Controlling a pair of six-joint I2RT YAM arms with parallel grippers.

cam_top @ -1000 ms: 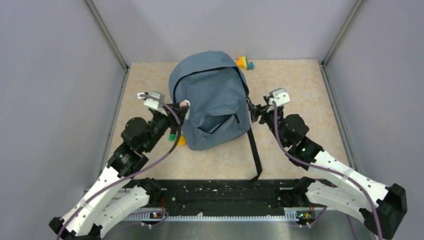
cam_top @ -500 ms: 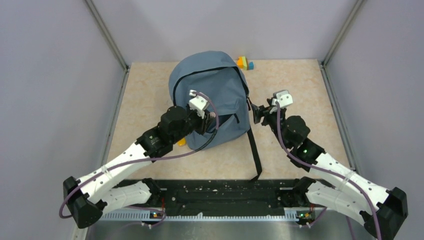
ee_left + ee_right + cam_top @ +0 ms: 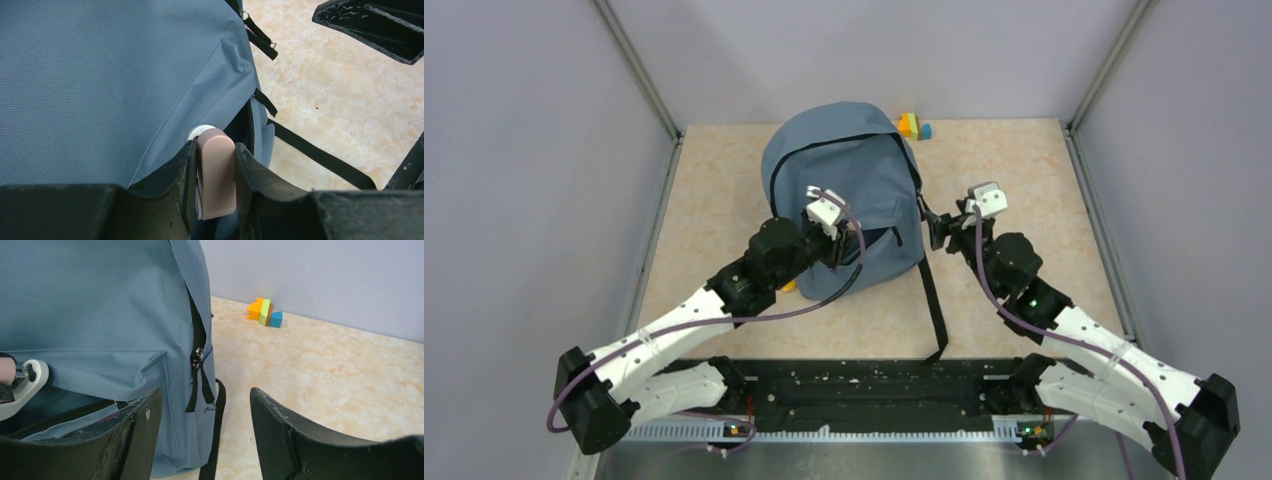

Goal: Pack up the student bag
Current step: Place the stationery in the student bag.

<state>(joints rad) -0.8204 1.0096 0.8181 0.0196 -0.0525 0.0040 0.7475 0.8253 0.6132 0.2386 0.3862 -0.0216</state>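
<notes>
Student bag (image 3: 844,170): centre of the top view, on the table (image 3: 1024,180); front pocket (image 3: 100,372) unzipped, towards the lower frame edge.
Left gripper (image 3: 215,148): clamped on a pink-and-white object (image 3: 216,175), held at the front pocket's mouth.
Right gripper (image 3: 205,390): jaws apart, holding nothing, just beside the bag's right edge near a zipper pull (image 3: 198,356).
Coloured blocks (image 3: 913,126): upper centre, by the back wall, near the bag's top.
</notes>
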